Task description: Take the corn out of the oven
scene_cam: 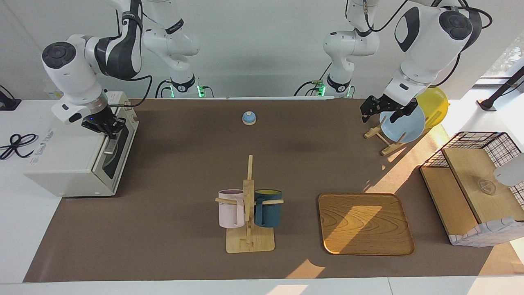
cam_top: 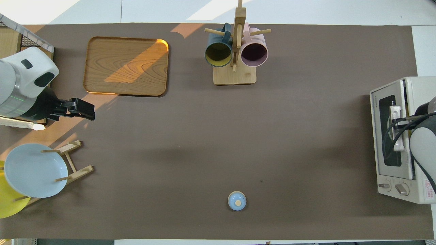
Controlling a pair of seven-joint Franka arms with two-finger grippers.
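On the brown surface (scene_cam: 172,172), the white oven (scene_cam: 77,157) stands at the right arm's end, door slightly open. The right gripper (scene_cam: 107,128) sits at the door's white handle (scene_cam: 111,142), fingers seemingly pinching it, though that is hard to make out. The corn does not show. The left gripper (scene_cam: 384,110) hangs with fingers spread over the table near the blue plate (scene_cam: 403,123).

Oven (scene_cam: 77,155) at the right arm's end of the table; plate rack (scene_cam: 387,141) and basket (scene_cam: 477,186) at the left arm's end. Mug stand (scene_cam: 249,229) beside tray (scene_cam: 364,223), both farther from the robots than the bell (scene_cam: 249,118).
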